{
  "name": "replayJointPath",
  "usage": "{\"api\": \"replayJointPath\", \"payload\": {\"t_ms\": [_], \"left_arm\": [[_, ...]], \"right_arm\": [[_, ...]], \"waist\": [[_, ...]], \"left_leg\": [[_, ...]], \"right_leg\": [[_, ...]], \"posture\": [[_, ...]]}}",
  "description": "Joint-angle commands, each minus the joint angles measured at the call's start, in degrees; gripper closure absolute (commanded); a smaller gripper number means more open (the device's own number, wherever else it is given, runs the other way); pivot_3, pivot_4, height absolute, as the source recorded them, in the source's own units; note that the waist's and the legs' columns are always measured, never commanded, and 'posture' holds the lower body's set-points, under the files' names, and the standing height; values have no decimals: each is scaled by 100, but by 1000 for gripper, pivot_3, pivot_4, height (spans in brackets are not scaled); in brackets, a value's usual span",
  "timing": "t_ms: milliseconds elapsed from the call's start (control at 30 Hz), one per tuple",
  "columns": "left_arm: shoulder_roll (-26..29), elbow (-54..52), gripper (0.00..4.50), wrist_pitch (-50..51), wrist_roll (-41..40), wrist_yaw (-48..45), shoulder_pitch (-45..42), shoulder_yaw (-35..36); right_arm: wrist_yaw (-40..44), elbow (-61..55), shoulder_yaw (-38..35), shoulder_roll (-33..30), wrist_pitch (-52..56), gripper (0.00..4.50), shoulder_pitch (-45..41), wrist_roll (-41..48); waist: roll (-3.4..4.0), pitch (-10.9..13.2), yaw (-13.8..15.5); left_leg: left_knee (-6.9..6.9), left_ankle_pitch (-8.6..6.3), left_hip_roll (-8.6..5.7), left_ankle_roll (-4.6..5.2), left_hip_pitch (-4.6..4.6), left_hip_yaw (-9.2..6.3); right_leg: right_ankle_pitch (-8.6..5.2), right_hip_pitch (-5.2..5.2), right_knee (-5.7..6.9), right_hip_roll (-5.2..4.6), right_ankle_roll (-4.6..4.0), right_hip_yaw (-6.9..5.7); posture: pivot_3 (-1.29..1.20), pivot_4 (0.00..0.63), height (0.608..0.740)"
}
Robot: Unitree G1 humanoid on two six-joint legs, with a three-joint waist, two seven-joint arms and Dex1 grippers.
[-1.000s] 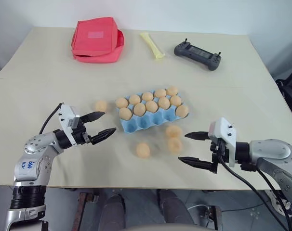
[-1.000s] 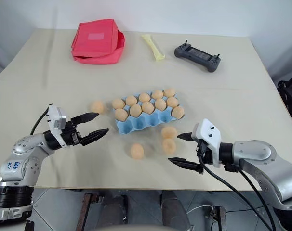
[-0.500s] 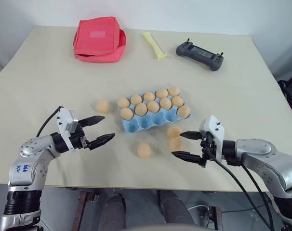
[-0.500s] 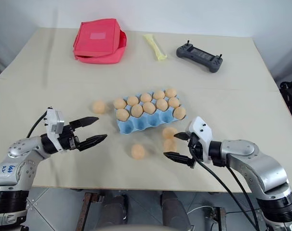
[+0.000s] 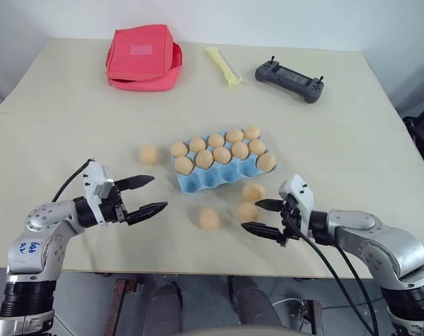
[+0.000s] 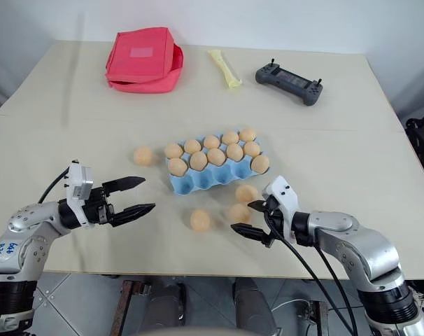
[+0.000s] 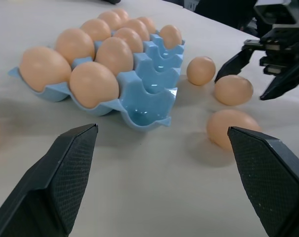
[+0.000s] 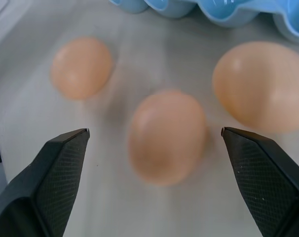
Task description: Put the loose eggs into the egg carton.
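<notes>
The light blue egg carton (image 5: 210, 181) lies mid-table, its two back rows full of eggs and most front cups bare. One loose egg (image 5: 147, 155) rests to the carton's left. Three more sit in front of it: one (image 5: 209, 218), one (image 5: 252, 192) and one (image 5: 247, 211). My right gripper (image 5: 250, 215) is open, low over the table, with that last egg (image 8: 168, 136) at its fingertips between the two fingers; contact cannot be told. My left gripper (image 5: 159, 193) hangs open and empty, left of the carton, pointing at its front cups (image 7: 147, 106).
A red fabric pouch (image 5: 142, 57) sits at the back left. A yellow wrapped item (image 5: 222, 66) and a dark handheld controller (image 5: 289, 77) lie at the back. The table's front edge (image 5: 198, 269) runs nearer me than both grippers.
My right gripper has dropped and come in to the left, rolling its wrist, until its open fingers reach the egg in front of the carton. The left gripper has barely moved.
</notes>
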Motion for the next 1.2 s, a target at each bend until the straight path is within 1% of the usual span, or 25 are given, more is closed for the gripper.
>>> {"api": "replayJointPath", "payload": {"t_ms": [33,133,233,400,467,500,600,800,933,1067,1200], "left_arm": [[45,-167,11,-38,-124,-35,21,102],[36,-162,11,-45,-112,-14,7,101],[20,-149,0,-62,-104,4,-12,97],[-4,-116,0,-85,-95,17,-36,88],[-9,-92,0,-92,-90,15,-52,84],[-9,-81,0,-96,-86,12,-58,82],[-23,-76,0,-103,-83,18,-72,71],[-58,-15,0,-113,-66,12,-147,34],[-83,62,0,-131,-45,-14,-218,-2],[-134,130,0,-170,-10,-15,-294,-55],[-194,129,0,-226,6,28,-310,-82]], "right_arm": [[-25,10,52,40,-36,0,-77,-55],[-10,73,136,50,-22,0,-117,-118],[9,102,229,50,0,599,-163,-143],[13,96,294,59,-4,2383,-198,-191],[12,68,284,41,-9,2903,-204,-211],[11,59,277,38,-9,3057,-206,-217],[-12,-50,146,-3,59,3205,-204,-153],[94,-612,-656,-406,476,3229,-148,404],[102,-564,-961,-563,572,3229,-479,643],[-163,-8,-800,-244,263,3229,-1251,356],[-356,854,-316,237,-235,3229,-1910,-217]], "waist": [[0,0,-3],[0,0,-12],[0,0,-9],[0,0,-10],[0,0,-12],[0,0,-12],[0,0,-11],[0,0,4],[0,0,-12],[0,0,-75],[0,0,-135]], "left_leg": [[-1,0,0,0,0,0],[-2,0,0,0,1,0],[-2,0,0,0,1,0],[-2,0,0,0,0,0],[-2,0,0,0,0,0],[-2,0,0,0,1,0],[-1,0,0,0,0,0],[-3,0,0,0,0,0],[-4,0,1,1,0,0],[2,2,0,5,1,1],[0,4,0,7,0,1]], "right_leg": [[0,0,0,0,0,0],[4,-1,0,0,8,0],[4,-1,0,0,8,0],[4,-1,0,0,7,0],[4,-1,0,0,7,0],[3,-1,0,0,6,0],[1,-1,0,0,3,0],[3,-1,-1,0,6,0],[4,-1,-2,1,8,0],[2,0,-2,0,-3,0],[5,1,-4,0,-1,0]], "posture": [[0,150,740],[0,150,740],[0,150,740],[0,150,740],[0,150,740],[0,150,740],[0,150,740],[0,150,740],[0,150,740],[0,150,740],[0,150,740]]}}
